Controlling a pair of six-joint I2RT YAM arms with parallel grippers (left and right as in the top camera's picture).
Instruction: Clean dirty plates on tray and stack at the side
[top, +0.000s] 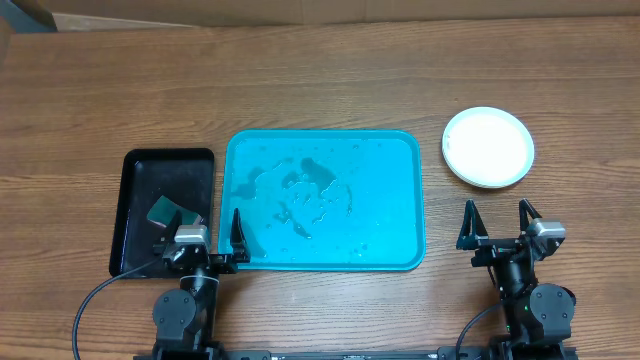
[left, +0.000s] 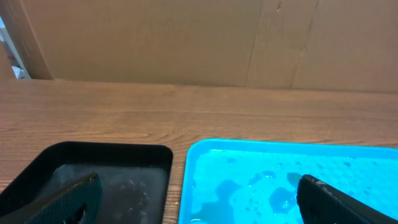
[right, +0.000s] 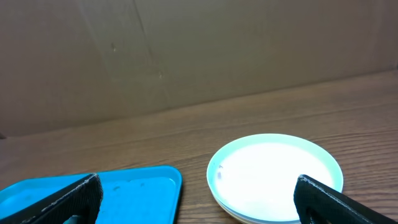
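Raised above the table, left pincer (left: 199, 208) and right pincer (right: 199, 205) gape wide.

Wooden table (top: 320, 80): tray (top: 385, 205), black tray (top: 140, 185), plates (top: 488, 147)

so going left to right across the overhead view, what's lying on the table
black tray → blue tray → stack of plates
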